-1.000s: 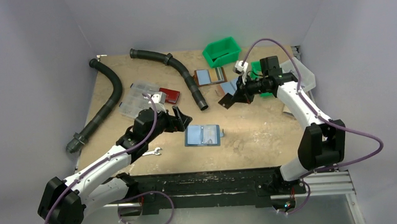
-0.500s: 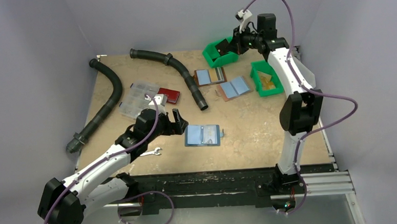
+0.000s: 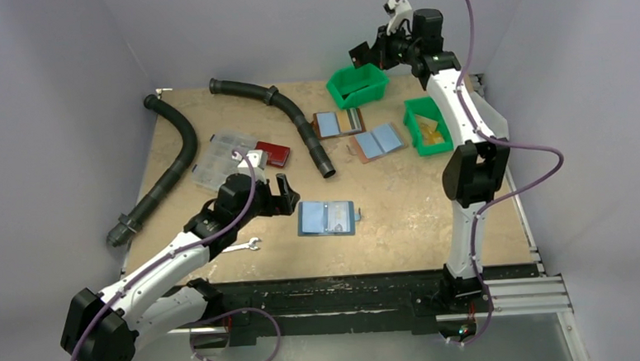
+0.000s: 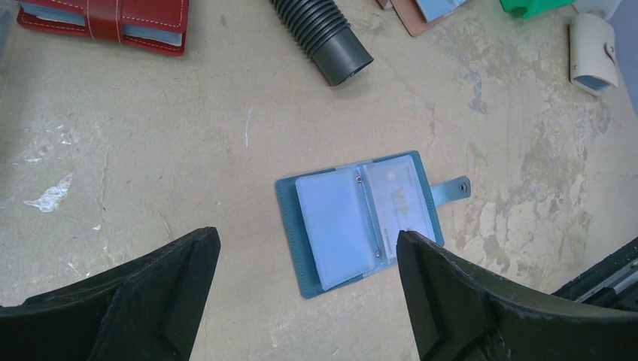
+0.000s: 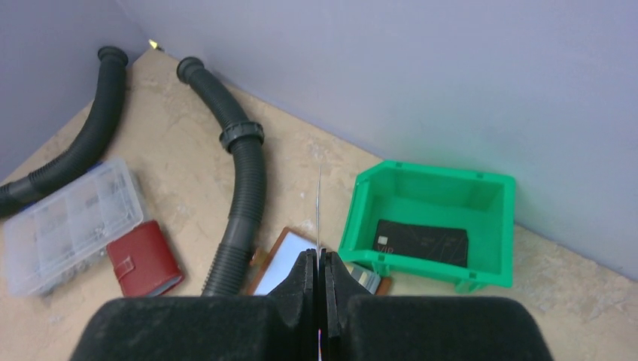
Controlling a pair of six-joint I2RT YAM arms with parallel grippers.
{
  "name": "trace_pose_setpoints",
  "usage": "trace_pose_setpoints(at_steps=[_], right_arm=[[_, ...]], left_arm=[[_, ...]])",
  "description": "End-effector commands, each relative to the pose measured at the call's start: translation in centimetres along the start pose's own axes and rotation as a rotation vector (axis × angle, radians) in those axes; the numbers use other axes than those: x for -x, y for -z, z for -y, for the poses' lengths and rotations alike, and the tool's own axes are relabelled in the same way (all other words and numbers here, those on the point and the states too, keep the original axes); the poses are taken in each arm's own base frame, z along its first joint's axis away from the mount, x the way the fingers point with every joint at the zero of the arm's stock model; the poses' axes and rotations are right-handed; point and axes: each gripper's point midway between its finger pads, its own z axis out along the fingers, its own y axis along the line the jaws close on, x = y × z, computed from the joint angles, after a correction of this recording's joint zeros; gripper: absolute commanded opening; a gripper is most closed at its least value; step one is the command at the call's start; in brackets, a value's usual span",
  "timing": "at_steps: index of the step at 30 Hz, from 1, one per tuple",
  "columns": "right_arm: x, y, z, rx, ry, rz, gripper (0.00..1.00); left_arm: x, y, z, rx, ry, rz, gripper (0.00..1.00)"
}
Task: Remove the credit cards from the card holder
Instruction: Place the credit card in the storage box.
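- The left gripper [image 3: 283,192] sits just left of the card holder [image 3: 327,218]. Its jaws are spread wide and hold nothing. It has barely shifted in the last second.
- The card holder lies open and flat on the table [image 3: 401,217], unmoved. Its snap tab points right, and a pale card [image 4: 395,199] is in its right sleeve.
- Left of the holder: wrench [image 3: 246,246], clear organiser box [image 3: 220,157], red wallet [image 3: 272,153], long hose [image 3: 171,163].
- Behind the holder: the second hose [image 3: 297,120], open end nearest, and two brown holders [image 3: 338,123].
- The right gripper [image 3: 374,52] was low behind-right of the holder a second ago. It is now raised far behind it, above the green bin [image 3: 357,83]. Its fingers are pressed together on a dark credit card [image 3: 360,54].
- A black card [image 5: 421,242] lies in that bin.
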Motion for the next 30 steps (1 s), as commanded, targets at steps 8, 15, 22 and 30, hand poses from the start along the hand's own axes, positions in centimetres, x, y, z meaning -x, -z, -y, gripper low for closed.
trace_pose_setpoints(at_steps=[8, 15, 22, 30], right_arm=[[2.7, -1.7, 1.5, -0.042, -0.015, 0.1, 0.0], [1.7, -3.3, 2.1, -0.044, -0.016, 0.094, 0.01], [0.7, -5.1, 2.9, -0.066, -0.002, 0.087, 0.01], [-0.3, -6.2, 3.7, -0.081, 0.005, 0.078, 0.02]], left_arm=[[2.6, 0.4, 0.7, -0.002, 0.007, 0.057, 0.95], [2.4, 0.2, 0.5, 0.01, 0.014, 0.048, 0.95], [2.2, -0.1, 0.3, 0.019, 0.018, 0.042, 0.95], [2.0, -0.8, 0.3, 0.027, 0.014, 0.028, 0.95]])
